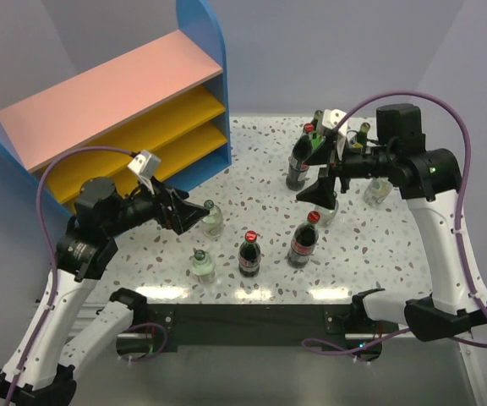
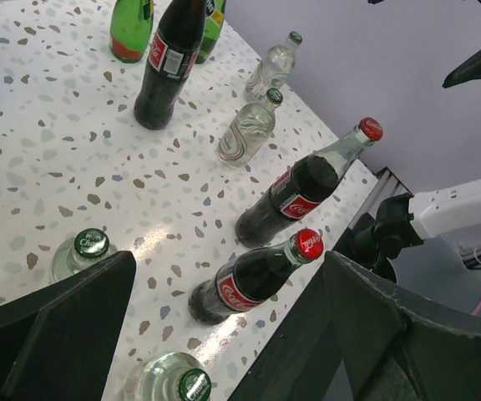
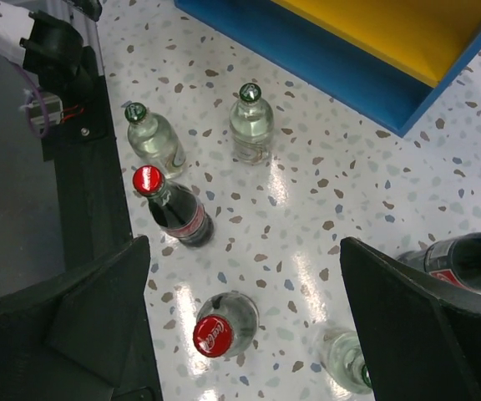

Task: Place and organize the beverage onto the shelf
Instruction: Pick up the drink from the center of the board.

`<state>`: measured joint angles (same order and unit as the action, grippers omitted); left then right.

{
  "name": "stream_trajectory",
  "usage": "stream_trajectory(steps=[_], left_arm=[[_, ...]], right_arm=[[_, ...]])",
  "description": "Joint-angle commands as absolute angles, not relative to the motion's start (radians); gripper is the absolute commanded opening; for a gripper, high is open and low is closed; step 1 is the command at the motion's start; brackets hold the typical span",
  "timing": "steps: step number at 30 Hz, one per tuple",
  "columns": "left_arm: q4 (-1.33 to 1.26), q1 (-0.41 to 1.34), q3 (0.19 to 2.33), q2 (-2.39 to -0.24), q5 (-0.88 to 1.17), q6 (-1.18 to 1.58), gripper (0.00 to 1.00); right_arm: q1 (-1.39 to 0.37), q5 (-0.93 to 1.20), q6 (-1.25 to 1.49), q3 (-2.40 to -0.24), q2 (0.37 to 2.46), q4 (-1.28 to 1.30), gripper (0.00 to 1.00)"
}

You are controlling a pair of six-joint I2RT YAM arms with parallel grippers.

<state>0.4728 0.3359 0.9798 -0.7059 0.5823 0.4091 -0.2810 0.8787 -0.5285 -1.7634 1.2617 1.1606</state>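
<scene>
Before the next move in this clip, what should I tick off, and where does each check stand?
1. Left pincer open, nothing held: ok.
2. Right pincer open, nothing held: ok.
3. Clear bottle by the left pincer upright, apart from other bottles: ok.
4. Cola bottle at the front edge upright: ok.
5. Shelf boards free: front parts bare, depth hidden: cannot tell.

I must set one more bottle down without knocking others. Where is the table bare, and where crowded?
Bare: the tabletop between the shelf and the tall cola bottle at the back; also the near right corner. Crowded: around the right gripper at the back right, and the near row.
</scene>
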Motion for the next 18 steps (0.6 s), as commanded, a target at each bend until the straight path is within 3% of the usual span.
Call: stream_trajectory(steps=[1, 18], left_arm=[[0.396, 0.362, 0.983, -0.706, 0.535, 0.413, 1.00], [0.338, 0.394, 0.897, -0.680, 0.535, 0.376, 1.00]], right_arm=[[-0.296, 0.897, -0.560, -1.786, 1.253, 1.175, 0.99], [-0.322, 0.920, -0.733, -1.769, 1.270, 1.315, 0.99]])
